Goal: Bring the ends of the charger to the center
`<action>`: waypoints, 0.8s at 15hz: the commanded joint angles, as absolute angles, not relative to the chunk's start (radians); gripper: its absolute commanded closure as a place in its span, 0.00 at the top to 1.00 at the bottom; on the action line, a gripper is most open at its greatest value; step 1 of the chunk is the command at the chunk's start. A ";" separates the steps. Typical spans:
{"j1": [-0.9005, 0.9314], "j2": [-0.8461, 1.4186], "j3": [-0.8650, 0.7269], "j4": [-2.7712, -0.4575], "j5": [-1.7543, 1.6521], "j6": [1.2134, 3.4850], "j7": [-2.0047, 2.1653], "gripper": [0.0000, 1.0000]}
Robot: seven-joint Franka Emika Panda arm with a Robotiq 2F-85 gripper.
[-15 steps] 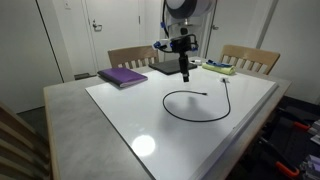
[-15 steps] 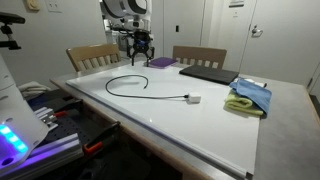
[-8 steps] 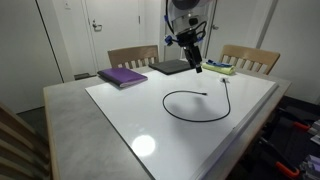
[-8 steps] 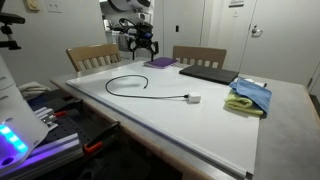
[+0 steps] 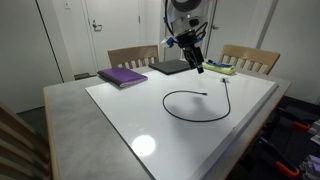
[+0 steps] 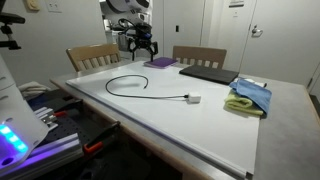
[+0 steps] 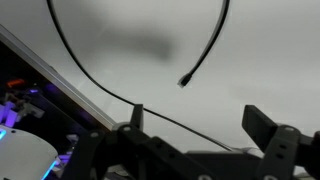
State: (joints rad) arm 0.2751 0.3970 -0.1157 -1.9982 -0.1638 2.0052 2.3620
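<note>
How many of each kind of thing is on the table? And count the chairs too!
Charger: 1
Purple book: 1
Laptop: 1
Cloths: 2, a blue cloth and a yellow-green cloth
Chairs: 3
Total: 8

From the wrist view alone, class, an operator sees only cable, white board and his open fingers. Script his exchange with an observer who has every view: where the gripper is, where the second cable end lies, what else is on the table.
Operator: Where is my gripper?
Observer: In an exterior view the gripper hangs in the air over the far part of the board, toward the laptop, clear of the charger.
Operator: I see one plug tip. The other?
Observer: The other tip lies outside the loop, nearer the board's edge.
Operator: Anything else out there?
Observer: A purple book at the far edge.
</note>
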 commanded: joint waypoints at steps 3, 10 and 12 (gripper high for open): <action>0.220 0.347 -0.080 -2.084 -0.359 2.083 2.164 1.00; 0.126 0.322 -0.093 -2.162 -0.459 2.308 1.814 1.00; 0.094 0.326 -0.089 -2.162 -0.424 2.321 1.660 1.00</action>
